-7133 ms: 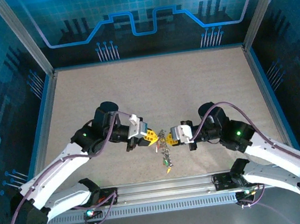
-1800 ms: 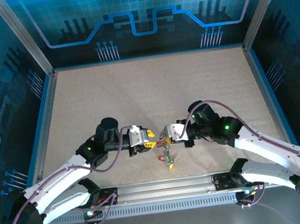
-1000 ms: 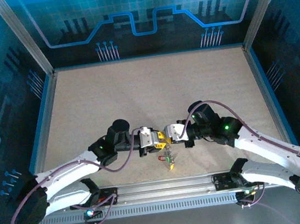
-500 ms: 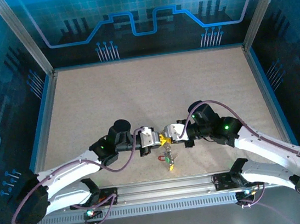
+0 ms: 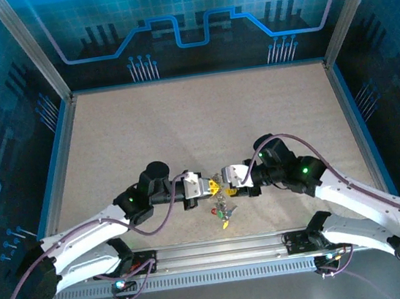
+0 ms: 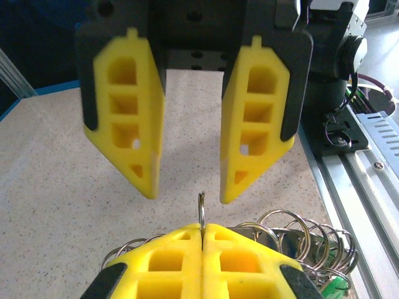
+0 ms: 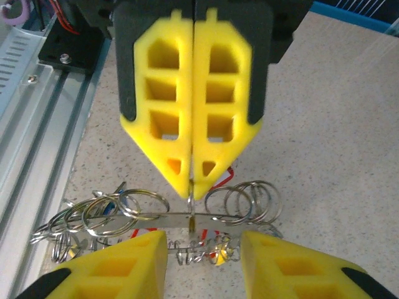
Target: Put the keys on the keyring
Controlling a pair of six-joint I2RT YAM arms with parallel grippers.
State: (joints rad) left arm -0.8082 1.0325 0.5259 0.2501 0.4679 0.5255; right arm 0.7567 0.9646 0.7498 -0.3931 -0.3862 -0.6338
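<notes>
Yellow fingers of my left hand (image 7: 191, 184) are pressed flat together. A thin metal loop (image 6: 201, 208) stands out of their tips edge-on, pinched between them. Whether that loop belongs to the keyring or is one of the small rings, I cannot tell.

My right hand (image 6: 187, 194) faces the left one tip to tip. Its fingers (image 6: 255, 118) stand apart with the speckled surface (image 6: 193, 124) showing between them, and they grip nothing. The top of the loop sits just short of that gap, near one fingertip and clear of it.

Under my left tips, the right wrist view shows the keyring (image 7: 187, 216) edge-on as a flat grey strip lying across the line of the two hands. Small split rings (image 7: 249, 199) are bunched along it on both sides.

The keys (image 5: 222, 213) cluster below that strip. From above I can make out a red head and a yellow one, and a bit of green (image 6: 333, 283) shows in the left wrist view. The rest is too small to sort.

From above, the bunch sits between my two hands, low in the middle of the surface, and trails toward the metal rail (image 5: 221, 253). I cannot tell whether it hangs free or rests on the surface.
</notes>
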